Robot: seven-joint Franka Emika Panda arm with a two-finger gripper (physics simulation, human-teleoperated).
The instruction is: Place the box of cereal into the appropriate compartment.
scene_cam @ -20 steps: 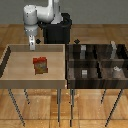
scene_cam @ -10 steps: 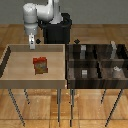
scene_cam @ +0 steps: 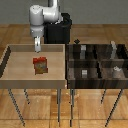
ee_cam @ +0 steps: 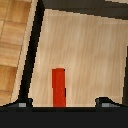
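The box of cereal [scene_cam: 40,65] is a small red carton with a tan-orange front. It stands upright on the floor of the light-wood tray [scene_cam: 15,75] at the exterior view's left. In the wrist view the box of cereal [ee_cam: 59,87] shows as a red strip between my two fingertips. My gripper [scene_cam: 37,48] hangs above and just behind the box, open and empty, with the fingers [ee_cam: 22,103] wide apart. The dark brown four-cell bin [scene_cam: 70,70] stands at the exterior view's right, and its far-right cell [scene_cam: 121,75] is the compartment.
Small grey blocks [scene_cam: 84,73] lie in several cells of the dark bin. The robot's black base [scene_cam: 60,30] stands behind the two bins. Both bins rest on thin metal legs over a wooden floor [scene_cam: 100,107].
My gripper has come down a little toward the box of cereal. The box has not moved.
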